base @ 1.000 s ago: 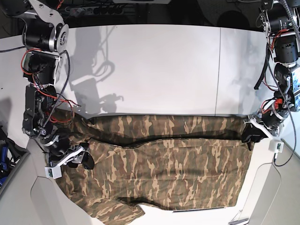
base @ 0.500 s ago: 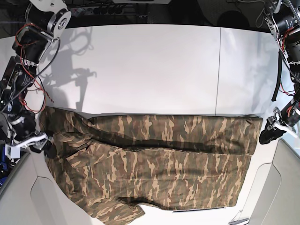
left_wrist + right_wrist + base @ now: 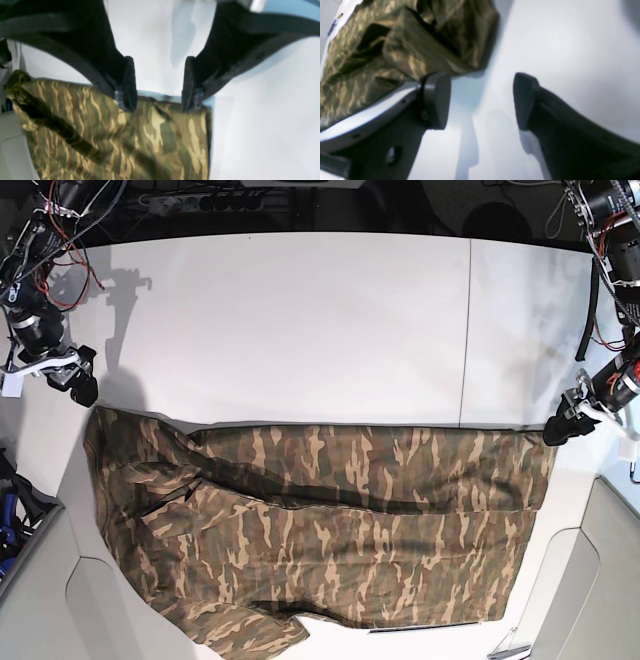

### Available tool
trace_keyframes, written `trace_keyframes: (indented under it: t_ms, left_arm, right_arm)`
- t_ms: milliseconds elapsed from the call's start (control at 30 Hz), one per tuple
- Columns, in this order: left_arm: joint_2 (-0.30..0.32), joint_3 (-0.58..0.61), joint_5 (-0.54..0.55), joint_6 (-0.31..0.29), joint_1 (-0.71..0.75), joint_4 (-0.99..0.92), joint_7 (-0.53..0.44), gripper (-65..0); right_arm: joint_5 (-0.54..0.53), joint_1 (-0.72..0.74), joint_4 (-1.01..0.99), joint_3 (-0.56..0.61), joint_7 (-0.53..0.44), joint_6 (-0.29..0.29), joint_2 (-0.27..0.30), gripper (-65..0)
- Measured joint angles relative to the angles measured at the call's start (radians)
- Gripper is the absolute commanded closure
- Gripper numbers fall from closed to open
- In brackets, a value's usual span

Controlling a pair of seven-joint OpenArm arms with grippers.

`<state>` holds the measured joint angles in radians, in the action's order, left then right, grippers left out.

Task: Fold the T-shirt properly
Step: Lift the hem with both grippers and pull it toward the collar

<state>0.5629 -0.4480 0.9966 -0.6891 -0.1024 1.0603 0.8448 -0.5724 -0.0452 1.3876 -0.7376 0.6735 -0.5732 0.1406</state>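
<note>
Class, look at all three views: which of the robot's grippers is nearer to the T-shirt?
Left. The left gripper hovers open right at the T-shirt's top corner; the right gripper, also open, sits slightly farther above the opposite corner.

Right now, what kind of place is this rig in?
Likely a robotics lab bench: a plain white tabletop flanked by two exposed-wire arms, and a brown-tan camouflage short-sleeved T-shirt laid out as the test piece.

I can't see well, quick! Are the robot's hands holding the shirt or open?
Left gripper: open, holding nothing, just above the T-shirt edge.
Right gripper: open, empty, beside the shirt.
</note>
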Motion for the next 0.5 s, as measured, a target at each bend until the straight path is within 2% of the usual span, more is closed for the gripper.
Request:
trace_keyframes:
  t_ms: [133, 267, 500]
  left_arm:
    - [-0.008, 0.000, -0.002, 0.000, 0.001, 0.000, -0.003, -39.2]
    - [-0.035, 0.000, -0.049, 0.000, 0.003, 0.000, -0.010, -39.2]
    - [-0.049, -0.001, -0.163, 0.000, 0.005, 0.000, -0.121, -39.2]
  right_arm:
    - [-0.001, -0.008, -0.002, 0.000, 0.000, 0.000, 0.000, -39.0]
    - [0.000, -0.007, -0.011, 0.020, -0.017, 0.000, 0.000, -39.0]
    - [0.018, -0.005, -0.050, 0.089, -0.084, 0.006, -0.003, -39.0]
